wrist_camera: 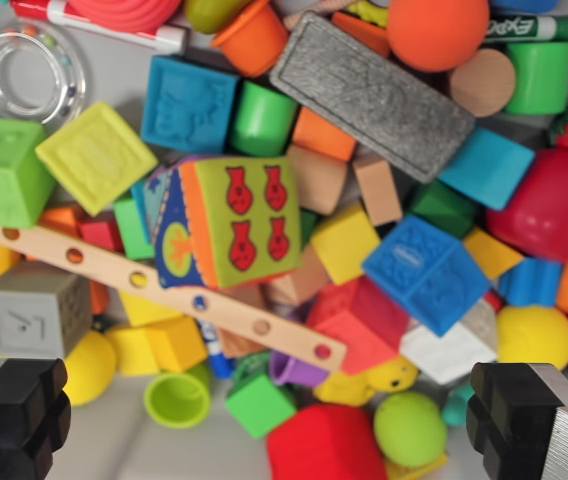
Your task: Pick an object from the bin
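I look straight down into a bin crammed with toys. My gripper (264,420) hangs open above the pile, its two black fingertips (19,412) at the bottom corners of the wrist view with nothing between them. Just left of the middle lies a soft cube with red fish (236,220). A blue embossed block (426,270) sits to its right, and a long wooden strip with holes (169,298) runs diagonally under it. Between the fingers lie a red block (326,442), a green ball (410,428) and a small green cube (260,403).
A grey eraser (372,93), an orange ball (438,32), a red apple (556,205), a clear ring rattle (26,72), a yellow-green block (96,156), a grey cube (36,310) and markers crowd the bin. The bin's pale floor (124,440) shows at bottom left.
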